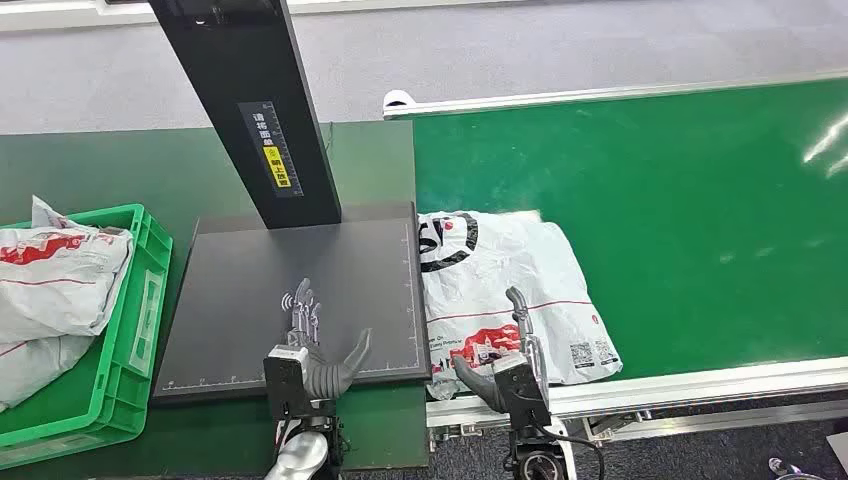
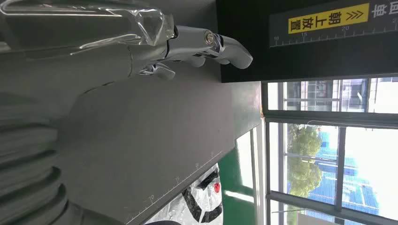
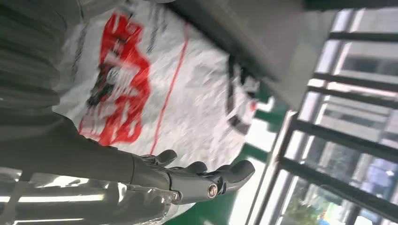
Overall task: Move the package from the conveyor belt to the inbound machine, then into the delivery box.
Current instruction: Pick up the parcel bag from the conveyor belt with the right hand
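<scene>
Green crate [image 1: 128,330]: far left, on the dark green bench [image 1: 100,170]; holds white plastic mailers [image 1: 55,280] with red print, piled above its rim.

Inbound machine [image 1: 290,290]: dark flat scanning plate with ruler marks along its edges, just right of the crate; a black upright column [image 1: 255,100] rises from its rear, bearing a yellow label [image 1: 276,165].

Left hand [image 1: 318,355]: over the near part of the plate, fingers spread and extended forward, thumb out to the right, holding nothing.

Package [image 1: 500,290]: white plastic mailer with black circular logo and red print, lying flat on the green conveyor belt [image 1: 680,220], its left edge touching or just beside the plate's right edge.

Right hand [image 1: 505,350]: over the near edge of the package, fingers released and apart, thumb to the left; whether it touches the package cannot be told. The right wrist view shows its fingers [image 3: 202,171] extended beside the mailer's red print [image 3: 117,103].

Belt frame [image 1: 700,385]: pale metal rail along the near side of the conveyor.

Room: grey floor [image 1: 500,50] beyond the bench; windows [image 2: 328,154] with trees outside in the left wrist view.
</scene>
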